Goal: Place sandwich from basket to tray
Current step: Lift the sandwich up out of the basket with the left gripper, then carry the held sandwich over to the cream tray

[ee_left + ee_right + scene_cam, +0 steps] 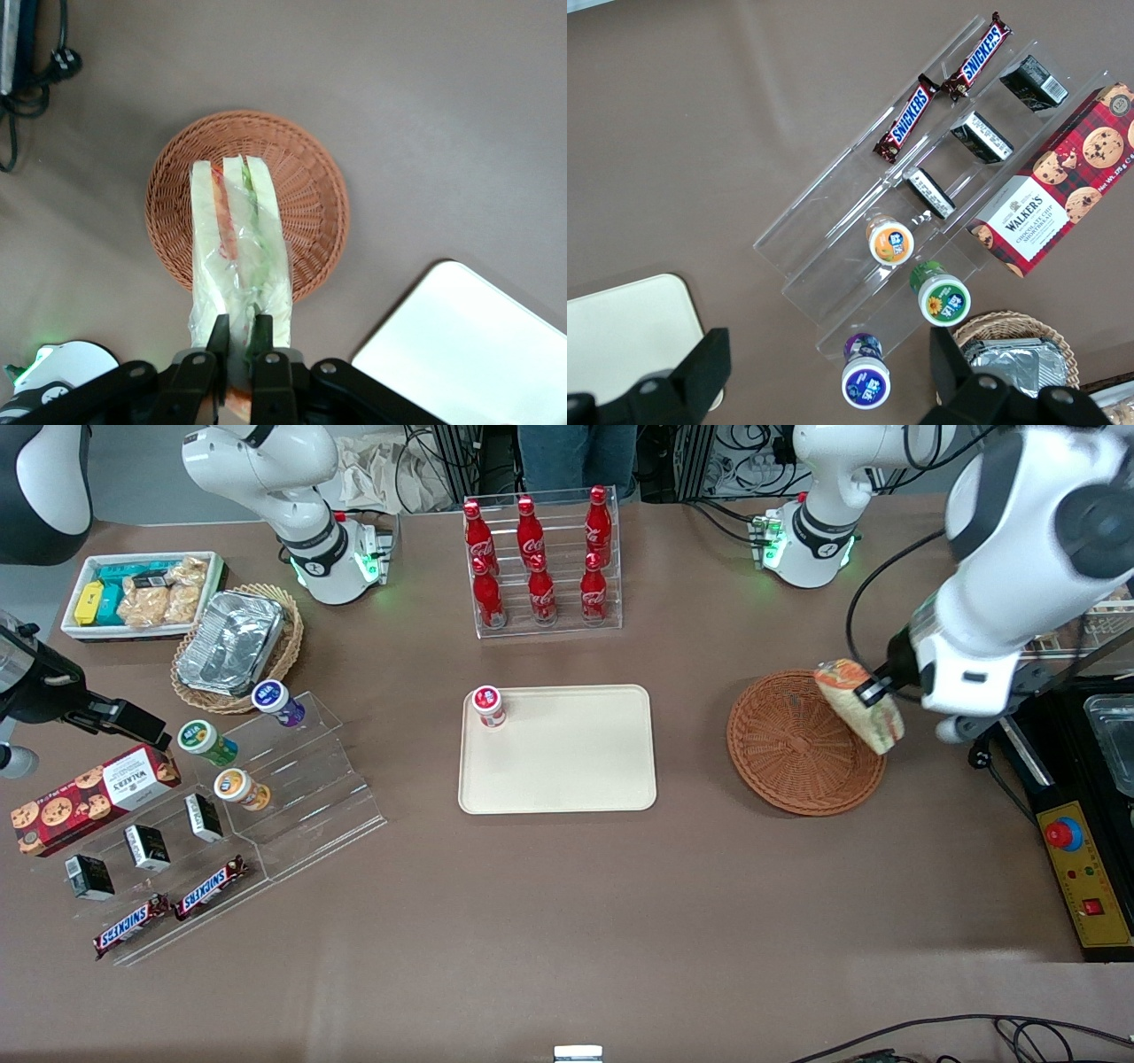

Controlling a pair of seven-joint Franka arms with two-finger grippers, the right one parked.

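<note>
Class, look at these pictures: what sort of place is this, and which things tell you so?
Probably a robotics lab staged as a snack shop: red cola bottles in a clear rack, chocolate bars on clear steps, and the left arm's claw holding a wrapped triangular sandwich above a round reddish-brown wicker basket.

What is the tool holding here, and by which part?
The tool is shut on the sandwich, pinching one narrow end of the wrapped wedge. The sandwich hangs lifted above the basket, not yet at the tray.

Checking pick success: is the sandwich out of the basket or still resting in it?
Out. The gripper has its jaws shut on the sandwich, which hangs above the basket; the basket's weave shows bare beneath it. The tray doesn't hold it yet.
</note>
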